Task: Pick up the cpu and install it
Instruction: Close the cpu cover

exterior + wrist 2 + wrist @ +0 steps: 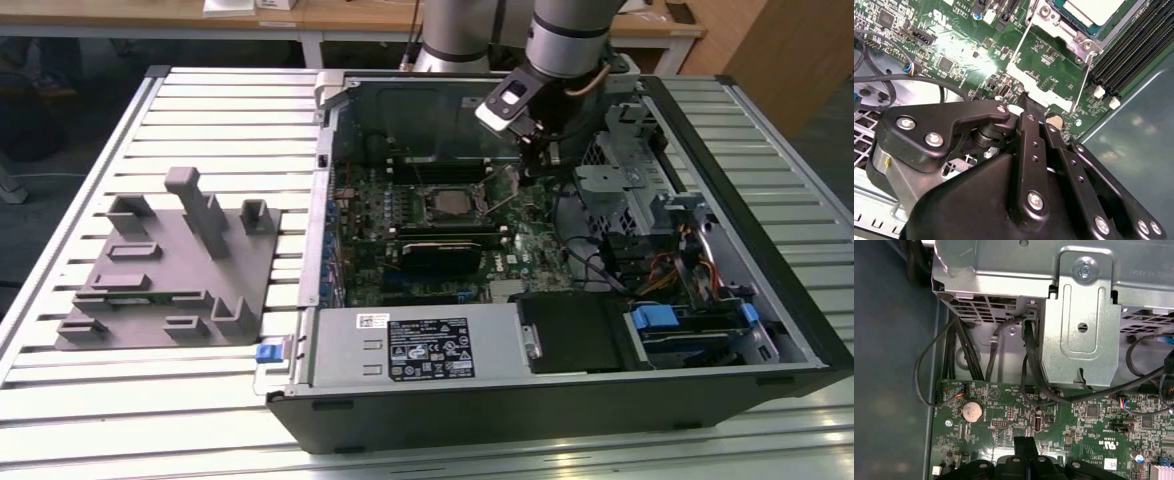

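Pressure is best kept light: the black gripper (1024, 99), fingers closed on nothing, is poised beside the open silver retention frame (1040, 82), with the pale silver-topped square cpu (1094, 10) seated in its socket.

Here's the desk (214, 120): a pale metal top made of long slats running across the exterior view, with a groove between each one. Toward the exterior view's left sits the grey plastic fixture (174, 270), flat base down, upright blocks standing tall. Near it, toward the exterior view's right, the big computer case (534, 425) lies on its side, open face up, covering most of the slats. A narrow strip of desk shows between them, and a small blue tab (271, 352) sits at the case's near corner.
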You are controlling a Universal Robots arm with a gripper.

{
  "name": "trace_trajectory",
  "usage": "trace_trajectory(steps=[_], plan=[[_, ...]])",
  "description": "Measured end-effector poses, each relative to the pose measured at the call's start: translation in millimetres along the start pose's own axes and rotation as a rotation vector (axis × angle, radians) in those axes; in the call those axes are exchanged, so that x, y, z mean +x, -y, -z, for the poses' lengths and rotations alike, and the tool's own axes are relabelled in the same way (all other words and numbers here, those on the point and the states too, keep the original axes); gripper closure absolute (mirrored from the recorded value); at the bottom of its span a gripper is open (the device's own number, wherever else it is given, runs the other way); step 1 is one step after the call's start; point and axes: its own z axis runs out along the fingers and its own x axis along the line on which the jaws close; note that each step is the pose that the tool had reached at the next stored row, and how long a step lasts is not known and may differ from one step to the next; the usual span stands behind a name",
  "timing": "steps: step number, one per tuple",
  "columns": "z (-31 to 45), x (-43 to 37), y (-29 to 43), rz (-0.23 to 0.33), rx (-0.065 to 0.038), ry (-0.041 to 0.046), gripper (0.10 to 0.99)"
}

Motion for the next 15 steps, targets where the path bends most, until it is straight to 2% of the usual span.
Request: trace_trajectory(steps=[4,15], plan=[[0.4,0.2,3.4,0.0,0.0,-0.0002,0.98],[1.7,1.0,18.6,0.0,-0.001,-0.0004,0.98]])
